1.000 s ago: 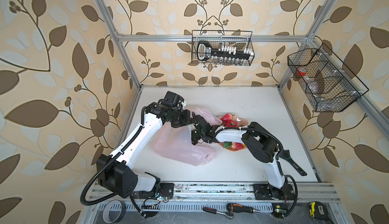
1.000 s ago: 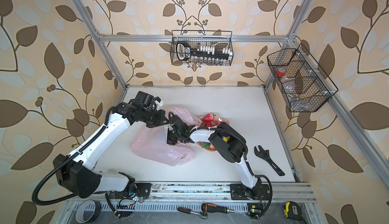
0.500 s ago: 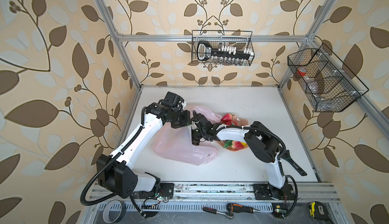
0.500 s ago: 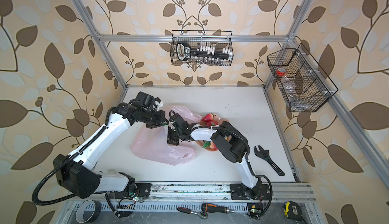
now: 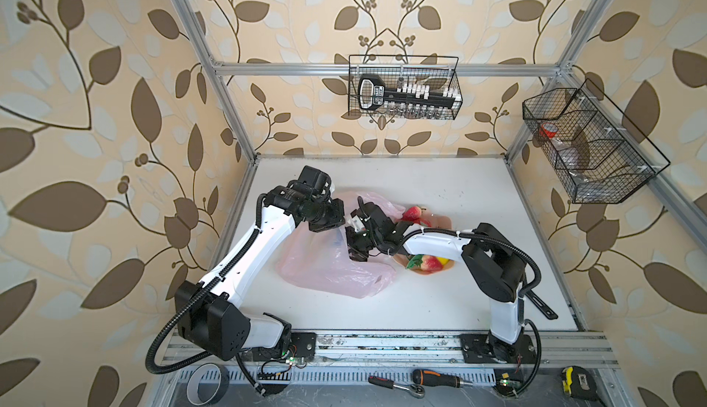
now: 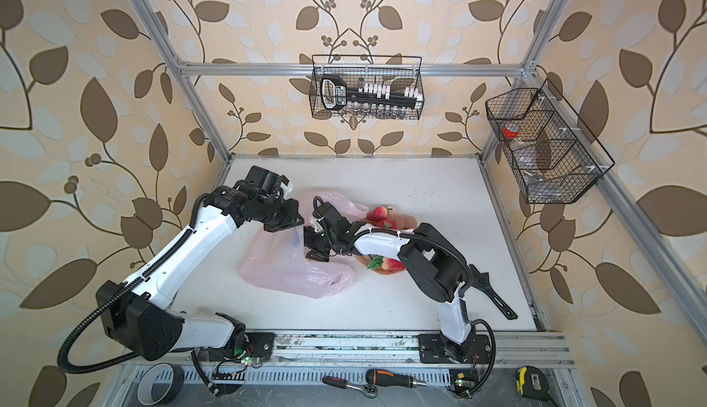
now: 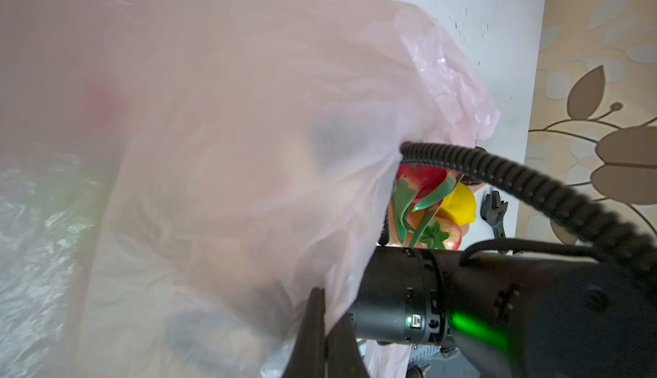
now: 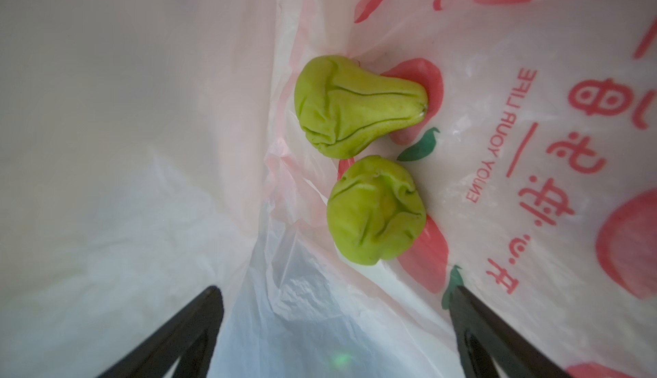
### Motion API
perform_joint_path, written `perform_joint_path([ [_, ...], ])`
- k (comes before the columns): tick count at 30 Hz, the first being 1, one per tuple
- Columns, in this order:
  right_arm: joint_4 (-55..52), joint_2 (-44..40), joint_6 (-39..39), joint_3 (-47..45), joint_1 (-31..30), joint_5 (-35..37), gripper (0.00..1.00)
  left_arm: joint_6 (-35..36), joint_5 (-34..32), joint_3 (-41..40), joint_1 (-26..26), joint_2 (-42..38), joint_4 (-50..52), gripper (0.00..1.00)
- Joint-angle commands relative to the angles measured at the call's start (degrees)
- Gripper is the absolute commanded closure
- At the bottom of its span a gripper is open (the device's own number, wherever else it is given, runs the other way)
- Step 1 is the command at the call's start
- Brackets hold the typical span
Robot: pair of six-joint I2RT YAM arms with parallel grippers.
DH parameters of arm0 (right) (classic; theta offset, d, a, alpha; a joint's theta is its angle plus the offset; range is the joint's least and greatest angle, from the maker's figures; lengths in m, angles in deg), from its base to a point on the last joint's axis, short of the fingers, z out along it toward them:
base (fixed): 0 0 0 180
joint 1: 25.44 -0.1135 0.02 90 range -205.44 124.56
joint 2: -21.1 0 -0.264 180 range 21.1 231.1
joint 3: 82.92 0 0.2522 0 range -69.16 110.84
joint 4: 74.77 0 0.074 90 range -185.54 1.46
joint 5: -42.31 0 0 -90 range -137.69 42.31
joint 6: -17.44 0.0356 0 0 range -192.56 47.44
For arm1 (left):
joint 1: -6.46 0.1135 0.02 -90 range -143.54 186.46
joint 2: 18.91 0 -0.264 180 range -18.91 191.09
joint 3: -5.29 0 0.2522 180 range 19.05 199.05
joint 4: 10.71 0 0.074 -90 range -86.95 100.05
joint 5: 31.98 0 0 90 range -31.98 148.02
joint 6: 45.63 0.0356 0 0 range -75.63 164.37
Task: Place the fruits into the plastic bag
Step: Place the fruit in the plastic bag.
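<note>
Hovering inside the plastic bag (image 5: 333,267), right gripper (image 8: 336,289) gapes empty, two green pears (image 8: 359,106) lying beyond. Left gripper (image 7: 325,308) pinches the bag's rim. Other fruits (image 5: 428,262) wait at bag's three o'clock; withdraw straight, without snagging film.

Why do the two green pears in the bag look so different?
The long pear lies sideways; the round pear faces the camera end-on. The long pear shows a narrow tip; the round pear looks like a dented ball. Both are green, creased and loose inside the plastic bag.
</note>
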State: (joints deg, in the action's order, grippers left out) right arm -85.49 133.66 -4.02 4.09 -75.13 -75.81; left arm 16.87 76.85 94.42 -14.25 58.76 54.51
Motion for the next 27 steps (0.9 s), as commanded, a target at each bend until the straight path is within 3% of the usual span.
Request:
perform_joint_path([
  [1,-1.06,-3.22,0.19,-1.8,0.36,-0.37,0.0,-0.52,-1.83,2.15,-0.52,-1.12,1.18,1.0],
  [27,-6.4,-17.71,-3.61,-13.22,1.26,5.97,0.0,0.26,-2.38,1.4,-0.47,-0.61,0.83,1.0],
])
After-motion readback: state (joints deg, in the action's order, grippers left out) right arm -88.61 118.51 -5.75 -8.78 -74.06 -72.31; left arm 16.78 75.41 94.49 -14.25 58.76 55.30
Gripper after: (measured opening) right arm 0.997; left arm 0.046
